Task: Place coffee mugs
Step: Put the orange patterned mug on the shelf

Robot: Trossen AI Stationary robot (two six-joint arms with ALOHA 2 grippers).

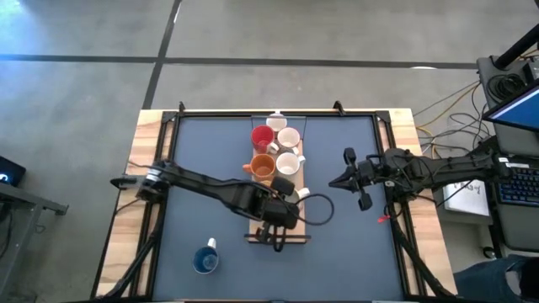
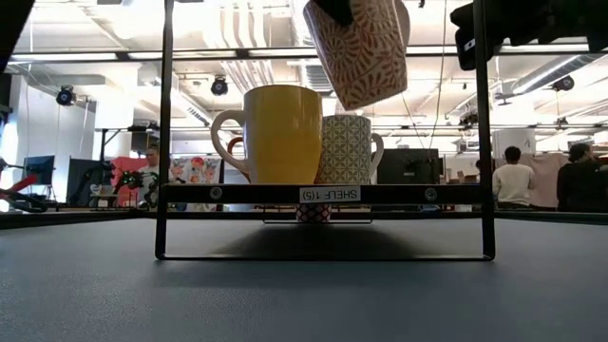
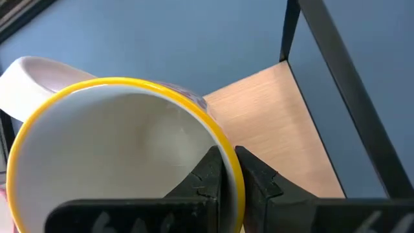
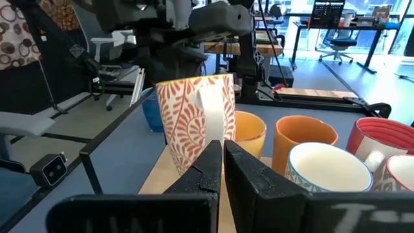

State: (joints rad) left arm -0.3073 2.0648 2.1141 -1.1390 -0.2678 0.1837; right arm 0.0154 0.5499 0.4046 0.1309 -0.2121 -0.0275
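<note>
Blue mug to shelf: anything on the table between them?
No. In the high view, bare tabletop separates the blue mug from the wooden shelf; only the left arm passes above.

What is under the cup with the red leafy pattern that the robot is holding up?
Under the patterned mug, pinched at its rim by the left gripper, lies the bare end of the wooden shelf. The mug fills the wrist view and hides the board directly beneath.

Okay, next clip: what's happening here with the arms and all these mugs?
The left gripper is shut on the rim of a leaf-patterned mug, holding it above the wooden shelf. Five mugs already sit on the shelf; a blue mug stands alone on the table. The right gripper waits shut beside the shelf.
</note>
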